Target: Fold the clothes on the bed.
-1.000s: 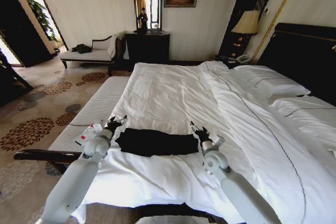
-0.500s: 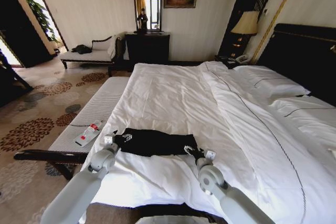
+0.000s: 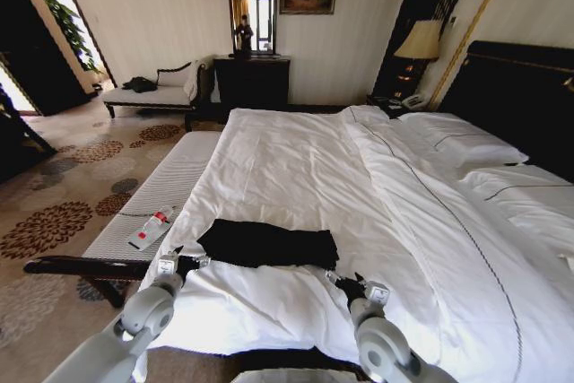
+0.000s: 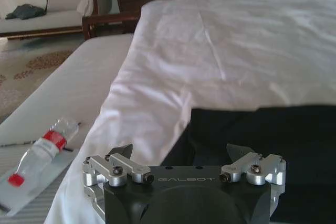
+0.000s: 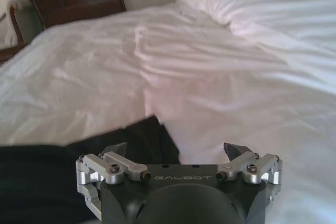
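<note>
Lying crosswise on the bed [image 3: 296, 150], the folded T-shirt [image 3: 267, 244] sits just beyond both empty, spread-jawed grippers, left gripper [image 3: 179, 262] nearer than right gripper [image 3: 352, 282].

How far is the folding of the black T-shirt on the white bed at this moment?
Done, it seems: the black soft-fabric T-shirt lies as a flat, narrow rectangle near the foot of the large white-sheeted bed, no sleeves sticking out. In hand: nothing; the left gripper and right gripper sit open, apart from the cloth, on its near side. Left: perhaps another fold, which I cannot judge.
</note>
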